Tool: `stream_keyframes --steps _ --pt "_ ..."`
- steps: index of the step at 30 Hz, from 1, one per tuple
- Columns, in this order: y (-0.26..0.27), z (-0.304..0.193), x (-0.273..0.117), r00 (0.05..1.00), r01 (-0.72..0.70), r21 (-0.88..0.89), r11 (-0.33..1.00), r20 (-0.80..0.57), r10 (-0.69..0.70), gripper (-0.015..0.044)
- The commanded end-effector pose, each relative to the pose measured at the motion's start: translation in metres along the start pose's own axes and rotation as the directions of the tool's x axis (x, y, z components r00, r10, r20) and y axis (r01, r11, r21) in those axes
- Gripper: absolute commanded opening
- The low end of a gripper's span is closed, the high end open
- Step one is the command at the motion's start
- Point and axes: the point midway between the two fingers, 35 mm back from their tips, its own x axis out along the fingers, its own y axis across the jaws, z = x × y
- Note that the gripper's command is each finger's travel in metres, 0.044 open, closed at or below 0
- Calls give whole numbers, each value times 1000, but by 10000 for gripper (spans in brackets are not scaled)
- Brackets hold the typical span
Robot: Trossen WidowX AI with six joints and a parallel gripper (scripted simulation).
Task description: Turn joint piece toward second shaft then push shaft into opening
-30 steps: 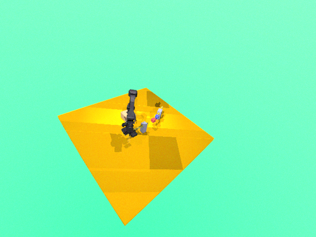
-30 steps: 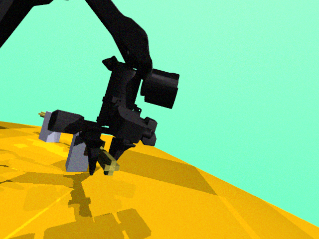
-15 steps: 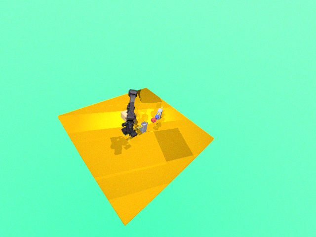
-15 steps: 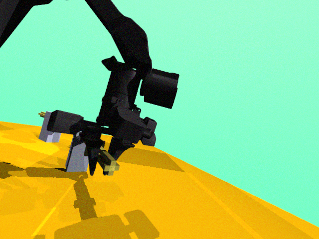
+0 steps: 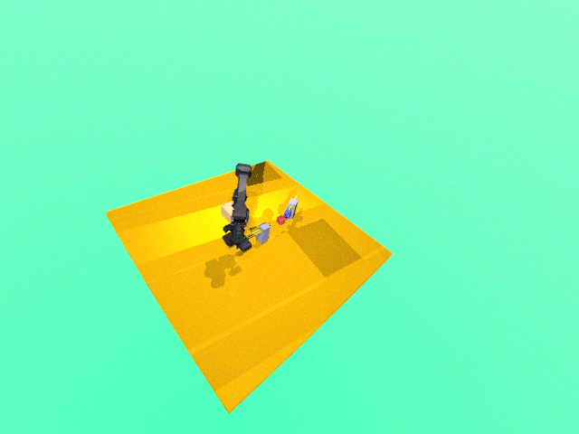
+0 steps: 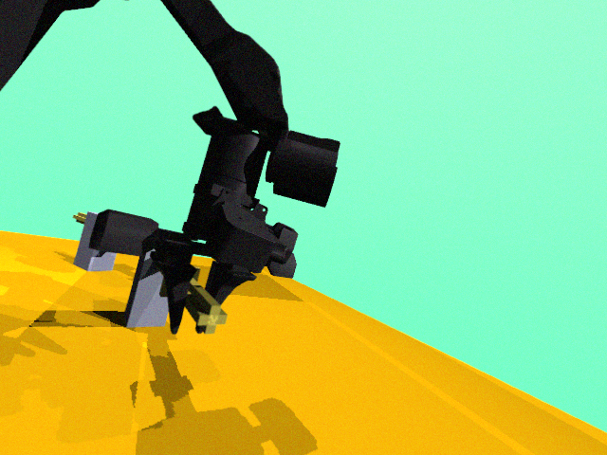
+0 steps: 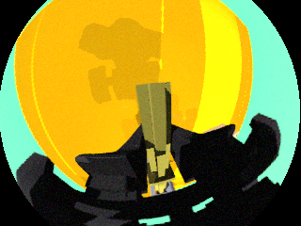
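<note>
Has the gripper [image 5: 244, 237] [image 6: 187, 325] [image 7: 157, 129] shut around the second shaft [image 5: 253, 232] [image 6: 211, 318] [image 7: 154, 105], outside its block [image 5: 264, 233] [image 6: 149, 303]. Seems ready for the push; calls for sliding straight toward the red joint piece [image 5: 281, 219], nearer the bench's [image 5: 261, 326] [image 6: 392, 391] [image 7: 71, 94] upper-right edge in the top view.

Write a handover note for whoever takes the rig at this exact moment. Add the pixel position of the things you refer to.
Gripper [image 5: 240, 246] [image 6: 189, 330] [image 7: 159, 141]: shut on the second shaft [image 6: 201, 304] [image 7: 154, 110], on the stretch sticking out of its block [image 5: 263, 233] [image 6: 149, 300].
Fixed side: the other block [image 5: 293, 203] [image 6: 101, 263], with the red joint piece [image 5: 281, 220] at the blue part [image 5: 288, 213].
Done: joint piece released, shaft gripped. Whether the opening is lined up, I cannot tell.
Left: check alignment, push the shaft in until it stops, let go, hold still clear.
</note>
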Motion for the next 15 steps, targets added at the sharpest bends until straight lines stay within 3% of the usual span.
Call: stream_keyframes --steps 1,15 --pt "0 -5 1 1000 -10 1 1000 -1 10 0" --pt "0 -27 1 1000 -29 2 1000 -4 29 0"
